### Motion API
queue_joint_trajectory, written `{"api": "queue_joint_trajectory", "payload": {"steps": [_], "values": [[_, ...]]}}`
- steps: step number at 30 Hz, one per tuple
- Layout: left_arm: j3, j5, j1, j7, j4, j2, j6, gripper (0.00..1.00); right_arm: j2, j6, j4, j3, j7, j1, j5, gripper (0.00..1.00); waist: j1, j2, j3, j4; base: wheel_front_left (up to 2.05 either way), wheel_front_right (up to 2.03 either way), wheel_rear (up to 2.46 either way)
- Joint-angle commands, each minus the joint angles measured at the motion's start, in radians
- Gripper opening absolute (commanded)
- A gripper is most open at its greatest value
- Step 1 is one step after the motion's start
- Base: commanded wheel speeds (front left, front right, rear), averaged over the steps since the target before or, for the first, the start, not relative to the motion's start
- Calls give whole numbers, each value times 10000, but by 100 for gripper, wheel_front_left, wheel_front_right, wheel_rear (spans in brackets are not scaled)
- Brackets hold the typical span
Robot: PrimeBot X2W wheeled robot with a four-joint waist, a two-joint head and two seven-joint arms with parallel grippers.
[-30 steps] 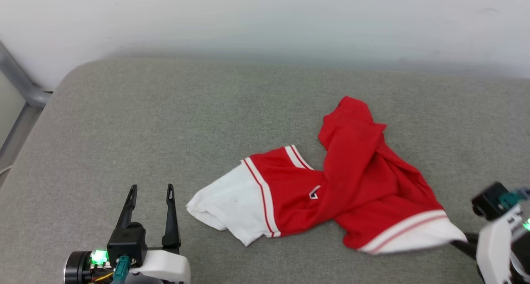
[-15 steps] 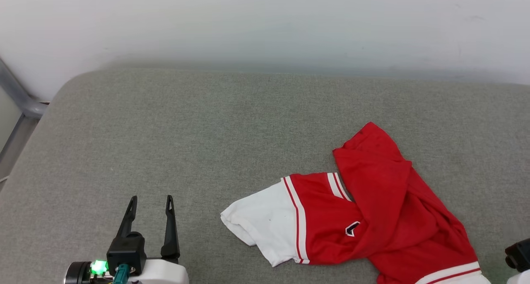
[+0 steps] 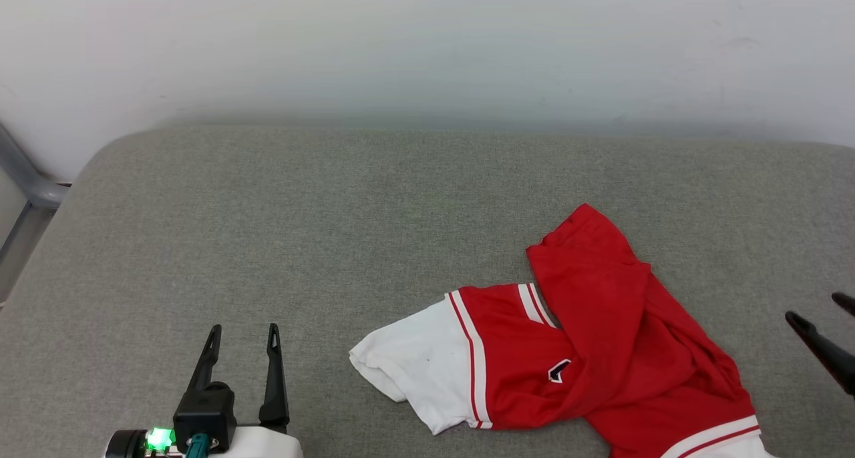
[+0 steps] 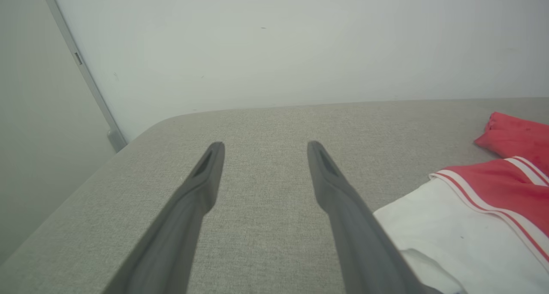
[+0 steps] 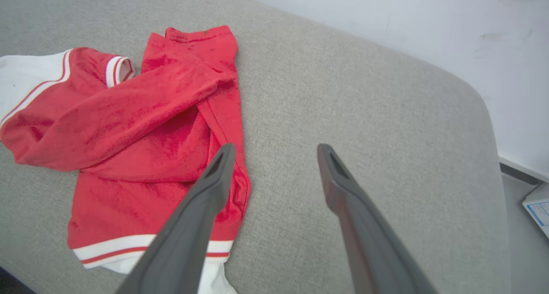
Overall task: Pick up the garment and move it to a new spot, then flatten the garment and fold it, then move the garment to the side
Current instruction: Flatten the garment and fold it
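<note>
Left gripper [image 3: 243, 330] released, empty, low-left in head view. Shirt [image 3: 601, 351] lies crumpled on the cushion [image 3: 267, 211] to its right, white sleeve nearest, apart from it. Right gripper [image 3: 815, 308] at the right edge, fingers spread, nothing between; shirt near on its left, not touching.
Left wrist: gripper [image 4: 264, 145] spread over bare cushion [image 4: 266, 122]. Shirt [image 4: 493, 208] off to the right, sleeve beside the right finger, contact unclear.
Right wrist: gripper [image 5: 275, 147] spread, empty. Shirt [image 5: 150, 127] to the left, left finger overlapping its hem edge; bare cushion [image 5: 386, 114] between the fingers.
</note>
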Motion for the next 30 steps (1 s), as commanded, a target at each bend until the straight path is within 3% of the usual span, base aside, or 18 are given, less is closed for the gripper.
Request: {"api": "queue_joint_trajectory", "payload": {"steps": [1,7,12,17,24,30], "values": [[3,39,96,-26,-29,-33,-28,100,101,-11,-528,-514,246,-35,-357,100,0,0,3,4,0,0,0],[-59,101,-104,-26,-34,-123,-134,100,536,-11,-2052,-1099,1319,-636,-1100,100,0,0,154,147,0,0,0],[-94,171,-273,-26,-11,-170,-189,100,686,-12,-2982,-94,2398,-1265,-1255,100,0,0,301,325,0,0,0],[-101,179,-321,-26,-32,-217,-216,100,732,-11,-3099,853,3143,-1884,-1122,100,0,0,445,425,0,0,0],[-186,178,-679,-26,-108,-334,-262,100,1188,-11,-1792,1796,4066,-3137,-675,100,0,0,1104,630,0,0,0],[-365,220,-1293,-26,-121,-457,-348,100,1582,-11,422,2457,4290,-4387,-546,100,0,0,2050,983,0,0,0]]}}
